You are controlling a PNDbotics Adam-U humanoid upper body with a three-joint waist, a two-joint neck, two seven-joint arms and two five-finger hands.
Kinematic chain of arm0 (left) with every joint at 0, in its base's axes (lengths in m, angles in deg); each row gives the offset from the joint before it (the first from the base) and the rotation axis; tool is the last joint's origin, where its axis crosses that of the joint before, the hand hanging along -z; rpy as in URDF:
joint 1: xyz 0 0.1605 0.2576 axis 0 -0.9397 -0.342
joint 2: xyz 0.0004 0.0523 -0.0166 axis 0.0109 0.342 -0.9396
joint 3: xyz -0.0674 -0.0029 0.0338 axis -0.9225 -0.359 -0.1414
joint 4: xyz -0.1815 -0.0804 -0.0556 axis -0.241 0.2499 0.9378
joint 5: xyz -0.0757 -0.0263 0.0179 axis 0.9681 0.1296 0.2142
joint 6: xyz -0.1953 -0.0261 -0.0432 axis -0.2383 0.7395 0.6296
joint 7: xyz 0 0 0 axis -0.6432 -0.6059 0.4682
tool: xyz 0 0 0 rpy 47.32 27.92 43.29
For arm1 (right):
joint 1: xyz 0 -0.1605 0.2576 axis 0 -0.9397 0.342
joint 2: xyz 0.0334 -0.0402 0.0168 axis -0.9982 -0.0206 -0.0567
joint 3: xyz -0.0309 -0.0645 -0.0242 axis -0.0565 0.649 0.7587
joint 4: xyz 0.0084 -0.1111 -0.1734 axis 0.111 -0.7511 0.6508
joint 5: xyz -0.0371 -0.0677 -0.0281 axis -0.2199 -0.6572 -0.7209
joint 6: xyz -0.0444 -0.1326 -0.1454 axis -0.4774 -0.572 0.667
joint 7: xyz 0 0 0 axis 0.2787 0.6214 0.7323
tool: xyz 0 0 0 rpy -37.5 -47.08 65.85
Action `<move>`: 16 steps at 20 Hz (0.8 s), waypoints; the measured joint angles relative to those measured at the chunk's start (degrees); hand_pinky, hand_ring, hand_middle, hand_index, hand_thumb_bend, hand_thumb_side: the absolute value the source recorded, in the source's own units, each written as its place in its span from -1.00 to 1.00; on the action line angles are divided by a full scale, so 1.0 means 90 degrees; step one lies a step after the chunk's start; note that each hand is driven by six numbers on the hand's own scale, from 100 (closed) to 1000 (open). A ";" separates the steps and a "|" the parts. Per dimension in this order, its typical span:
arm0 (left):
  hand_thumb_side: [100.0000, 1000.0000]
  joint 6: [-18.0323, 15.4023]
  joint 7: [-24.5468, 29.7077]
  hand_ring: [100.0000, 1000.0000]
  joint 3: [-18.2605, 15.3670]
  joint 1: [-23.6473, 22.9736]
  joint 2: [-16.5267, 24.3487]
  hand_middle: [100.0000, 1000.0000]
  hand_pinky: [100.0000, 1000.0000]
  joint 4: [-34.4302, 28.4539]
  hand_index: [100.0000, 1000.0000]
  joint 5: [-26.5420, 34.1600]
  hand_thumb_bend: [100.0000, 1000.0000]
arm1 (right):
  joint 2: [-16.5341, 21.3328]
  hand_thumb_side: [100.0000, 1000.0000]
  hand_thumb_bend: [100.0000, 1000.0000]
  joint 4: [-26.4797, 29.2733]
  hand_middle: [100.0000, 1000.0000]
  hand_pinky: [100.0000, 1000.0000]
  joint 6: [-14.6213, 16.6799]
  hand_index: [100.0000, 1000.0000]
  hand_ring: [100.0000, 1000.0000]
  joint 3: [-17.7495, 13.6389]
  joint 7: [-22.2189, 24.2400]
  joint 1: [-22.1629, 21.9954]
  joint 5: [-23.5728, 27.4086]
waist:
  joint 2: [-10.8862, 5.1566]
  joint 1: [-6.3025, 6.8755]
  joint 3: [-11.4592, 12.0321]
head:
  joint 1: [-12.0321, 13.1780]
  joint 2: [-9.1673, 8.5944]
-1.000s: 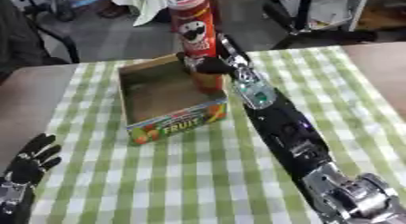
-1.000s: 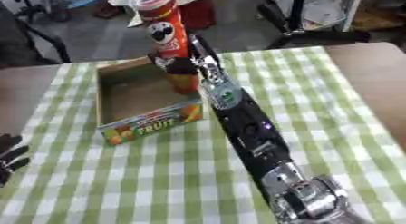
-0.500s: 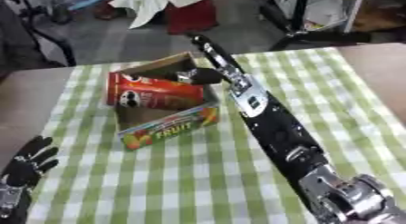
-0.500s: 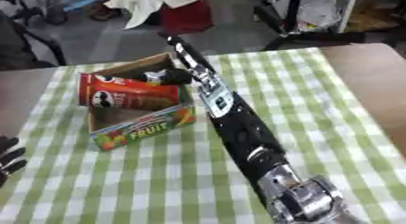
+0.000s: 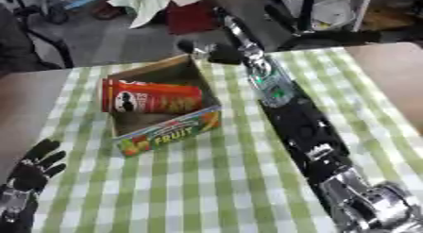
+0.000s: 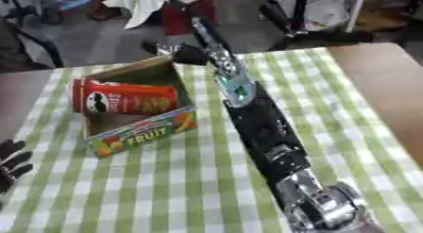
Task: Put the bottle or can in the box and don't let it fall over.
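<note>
A red crisps can (image 5: 154, 97) lies on its side inside the cardboard box (image 5: 168, 131), which has FRUIT printed on its front wall. The can spans the box from left to right, its end sticking out over the left wall. My right arm stretches from the lower right up across the cloth. My right hand (image 5: 211, 52) hangs blurred just past the box's far right corner, apart from the can, with nothing seen in it. My left hand (image 5: 36, 170) hovers open at the lower left, fingers up.
A green and white checked cloth (image 5: 207, 180) covers the table, with bare brown tabletop (image 5: 393, 71) to the right and left. Beyond the far edge are cluttered floor, chair legs and a white and red bundle (image 5: 169, 8).
The can was upright in my right hand above the box a second ago; it tipped and now lies sideways in the box. My right hand has pulled back past the far corner.
</note>
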 measured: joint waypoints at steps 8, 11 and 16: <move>0.77 0.0014 -0.0200 0.77 -0.0182 -0.0133 0.0138 0.77 0.76 0.0001 0.93 -0.0065 0.11 | 0.0654 -0.20 0.07 0.2279 1.00 1.00 -0.0463 1.00 1.00 -0.0530 0.0014 -0.2520 0.0866 | -0.0092 -0.0194 -0.0601 | 0.0475 0.0201; 0.77 0.0007 -0.0230 0.77 -0.0189 -0.0151 0.0162 0.77 0.76 0.0001 0.93 -0.0072 0.11 | 0.0649 -0.17 0.09 0.2755 1.00 1.00 -0.0550 1.00 1.00 -0.0756 -0.0123 -0.3284 0.0663 | -0.0109 -0.0198 -0.0649 | 0.0632 0.0290; 0.77 0.0013 -0.0273 0.77 -0.0237 -0.0191 0.0179 0.77 0.76 0.0003 0.93 -0.0105 0.11 | 0.0353 -0.19 0.10 0.3189 1.00 1.00 -0.0627 1.00 1.00 -0.1013 -0.0419 -0.4136 0.0397 | -0.0133 -0.0179 -0.0749 | 0.0893 0.0362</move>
